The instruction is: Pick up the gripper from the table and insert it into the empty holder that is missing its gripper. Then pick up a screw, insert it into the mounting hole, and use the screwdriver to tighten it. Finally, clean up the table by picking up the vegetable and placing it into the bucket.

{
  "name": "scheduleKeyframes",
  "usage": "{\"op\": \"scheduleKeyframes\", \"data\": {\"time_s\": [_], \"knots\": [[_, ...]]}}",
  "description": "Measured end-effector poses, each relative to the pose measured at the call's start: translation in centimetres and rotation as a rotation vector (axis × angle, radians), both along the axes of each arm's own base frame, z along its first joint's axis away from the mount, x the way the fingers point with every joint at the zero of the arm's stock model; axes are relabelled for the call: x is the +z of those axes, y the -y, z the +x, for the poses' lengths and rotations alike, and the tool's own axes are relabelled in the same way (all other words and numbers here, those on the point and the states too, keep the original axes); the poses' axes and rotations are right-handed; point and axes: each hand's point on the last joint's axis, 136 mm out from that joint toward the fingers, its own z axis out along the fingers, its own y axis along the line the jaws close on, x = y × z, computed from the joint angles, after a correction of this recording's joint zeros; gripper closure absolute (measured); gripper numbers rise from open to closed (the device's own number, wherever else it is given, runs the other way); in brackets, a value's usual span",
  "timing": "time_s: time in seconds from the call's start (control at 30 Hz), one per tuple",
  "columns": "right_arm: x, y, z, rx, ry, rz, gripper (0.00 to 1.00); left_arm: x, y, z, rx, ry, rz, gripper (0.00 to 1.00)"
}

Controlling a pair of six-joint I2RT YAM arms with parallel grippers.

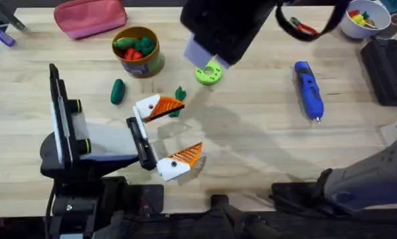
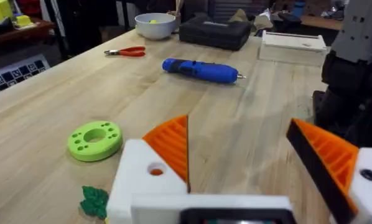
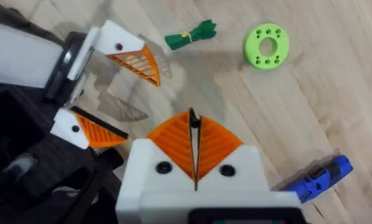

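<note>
The left claw (image 1: 173,133) lies low over the wooden desk (image 1: 265,146), its two white blocks with orange ribbed pads spread wide apart, nothing between them. In the left wrist view its near pad (image 2: 172,148) and far pad (image 2: 326,158) frame bare wood. The right claw (image 3: 194,149) hangs above the desk with its orange pads pressed together, only a thin dark strip showing between them; whether that strip is a held part I cannot tell. Below it, a green leafy toy vegetable (image 3: 191,34) lies just beside the left claw's upper tip, and a green ring with holes (image 3: 267,45) sits a little beyond. The blue screwdriver (image 1: 309,87) lies well apart from both claws toward the right side of the desk. The bucket (image 1: 137,50), holding red and green toy vegetables, stands beyond the left claw, with a dark green toy vegetable (image 1: 117,91) near it on the wood.
</note>
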Motion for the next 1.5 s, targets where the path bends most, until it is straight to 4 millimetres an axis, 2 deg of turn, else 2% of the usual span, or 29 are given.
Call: {"op": "scheduleKeyframes", "data": {"time_s": [0.3,0.7,1.0,1.27,1.5], "knots": [[0.0,-1.5,-2.1,0.08,0.002,-0.003,0.997,0.0,0.0,0.0,0.0,0.0,0.0,0.015],[-0.5,-3.0,-3.8,0.214,0.017,-0.033,0.997,0.0,0.0,0.0,0.0,0.0,0.0,0.015],[-2.4,-4.6,-4.2,0.346,0.017,-0.101,0.997,0.0,0.0,0.0,0.0,0.0,0.0,0.015],[-2.4,-5.6,-4.8,0.419,0.043,-0.098,0.997,0.0,0.0,0.0,0.0,0.0,0.0,0.015],[-2.9,-7.5,-4.0,0.433,0.071,-0.071,0.997,0.0,0.0,0.0,0.0,0.0,0.0,0.015]]}}
